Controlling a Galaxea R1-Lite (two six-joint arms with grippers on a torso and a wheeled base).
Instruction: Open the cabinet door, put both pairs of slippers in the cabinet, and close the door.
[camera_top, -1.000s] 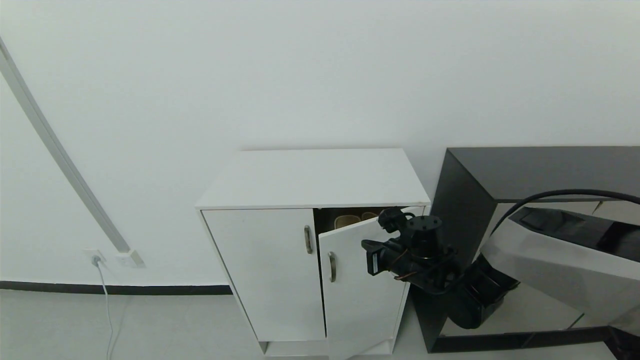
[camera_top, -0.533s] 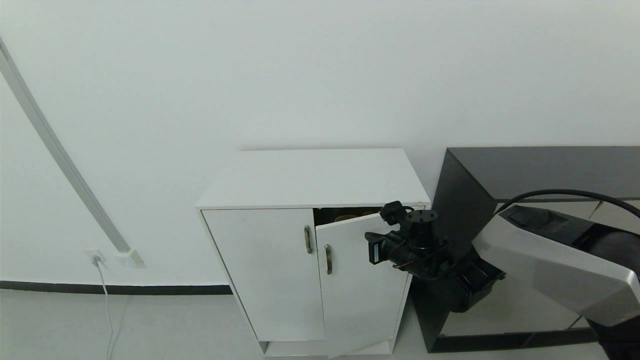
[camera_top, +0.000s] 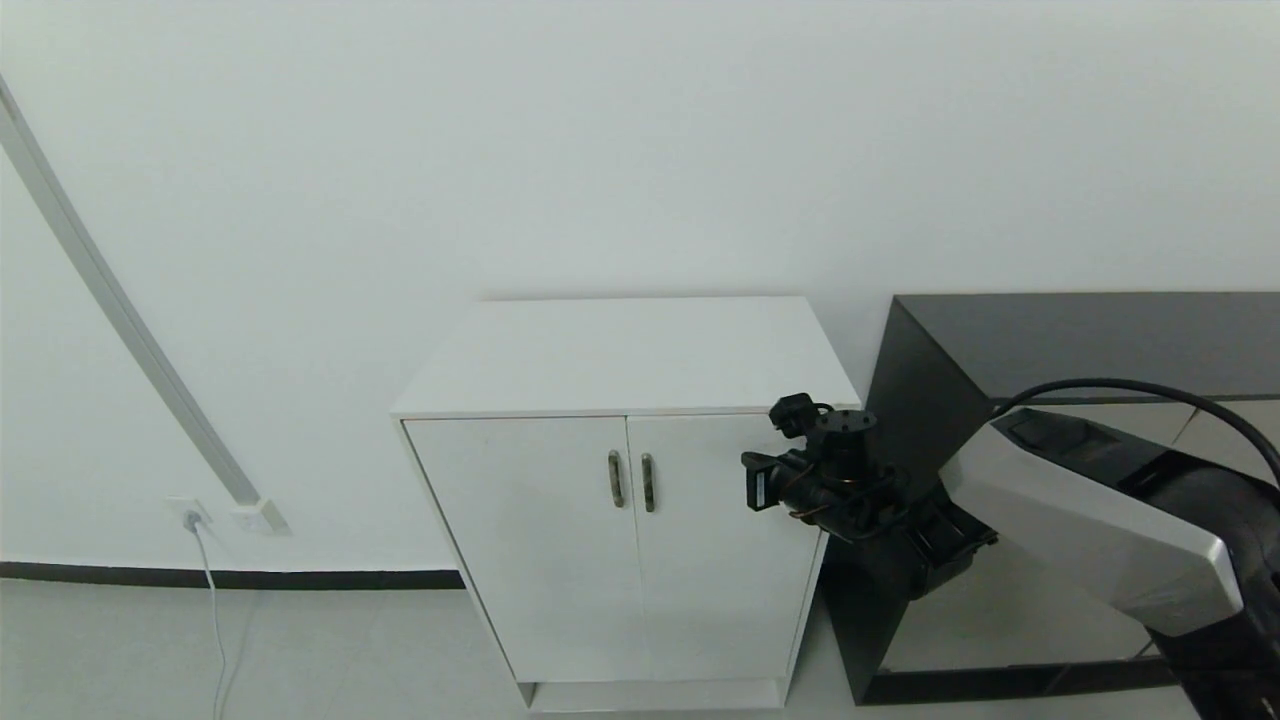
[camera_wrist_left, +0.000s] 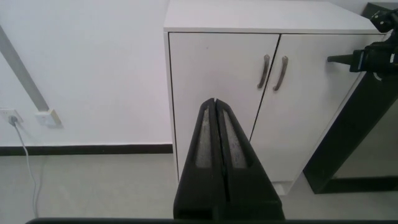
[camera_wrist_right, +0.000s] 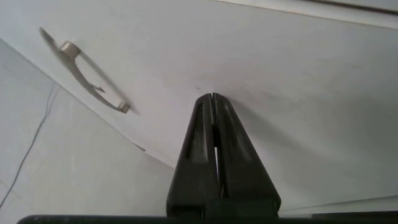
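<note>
We see the white cabinet (camera_top: 620, 360) standing against the wall (camera_top: 640, 150), at 6 o'clock in the head view. Both of its doors are closed and lie flat in one plane. The left door (camera_top: 530, 560) and the right door (camera_top: 720, 590) meet in the middle. There the left handle (camera_top: 615, 478) and the right handle (camera_top: 647, 482) stand upright, just beside each other.

The right gripper (camera_wrist_right: 213, 98) is at the right door, at about 2 o'clock on the door's face, near the hinge side. Its two fingers are pressed together with nothing between them, and their tips seem to touch the door panel.

The left gripper (camera_wrist_left: 214, 101) hangs in front of the cabinet, well apart from it and facing the left door. Its fingers are also pressed together and hold nothing.

At 3 o'clock from the cabinet, just beside it, is a black unit (camera_top: 1080, 330). At 9 o'clock, low on the wall, a socket (camera_top: 190, 518) has a cable (camera_top: 215, 610) hanging down to the floor (camera_top: 350, 650).
</note>
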